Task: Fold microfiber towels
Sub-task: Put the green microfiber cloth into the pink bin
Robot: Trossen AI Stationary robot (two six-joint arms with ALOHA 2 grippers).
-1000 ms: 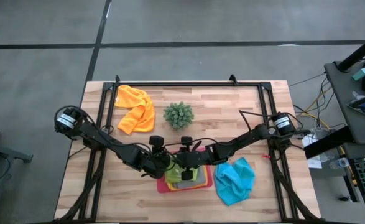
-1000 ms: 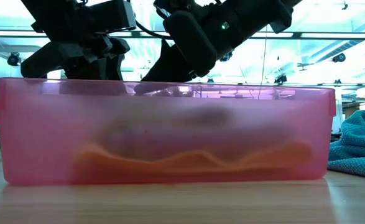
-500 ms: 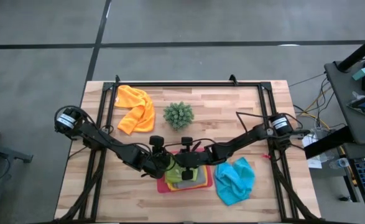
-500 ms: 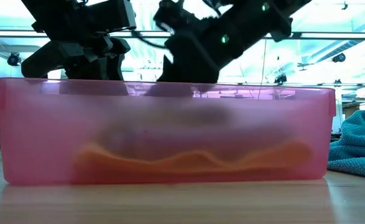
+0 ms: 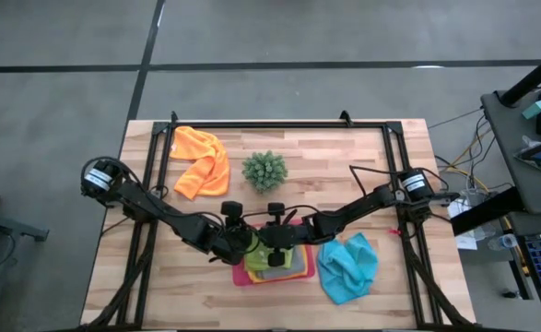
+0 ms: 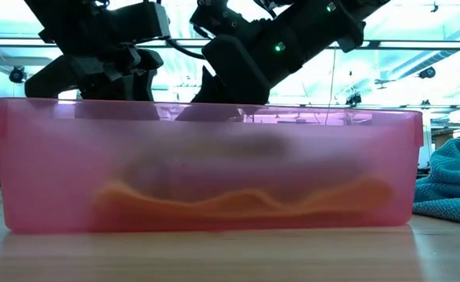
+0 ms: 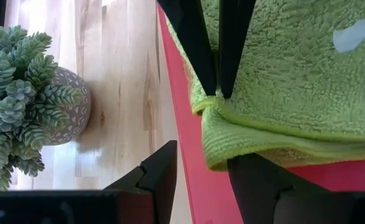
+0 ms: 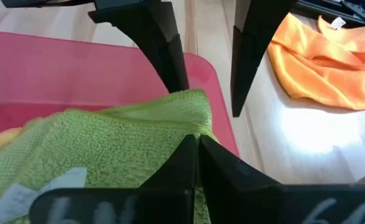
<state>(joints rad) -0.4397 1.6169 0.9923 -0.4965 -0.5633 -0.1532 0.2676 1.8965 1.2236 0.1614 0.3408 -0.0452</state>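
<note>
A lime green towel (image 5: 272, 255) lies on top of a pile in the pink tray (image 5: 238, 278) near the table's front. Both grippers meet over its far left corner. My right gripper (image 8: 196, 140) is shut on that corner. My left gripper (image 7: 201, 155) is open. One of its fingers stands over the towel and the other outside the tray's rim (image 7: 191, 186). Whether they touch anything, I cannot tell. An orange towel (image 5: 201, 161) lies crumpled at the far left. A light blue towel (image 5: 348, 267) lies in a heap right of the tray. My right gripper pinches the lime green towel's corner (image 7: 208, 104) between its two fingertips (image 7: 202, 68). The hemmed edge puckers there into a small fold. The fingers slant down from the table's right. The rest of the towel lies flat on the pile in the tray.
A small spiky plant in a round pot (image 5: 264, 171) stands just beyond the tray, close to both hands. A grey towel (image 5: 276, 270) and a yellow one (image 8: 2, 146) lie under the green one. The black frame rails (image 5: 252, 124) run along the table's far and side edges.
</note>
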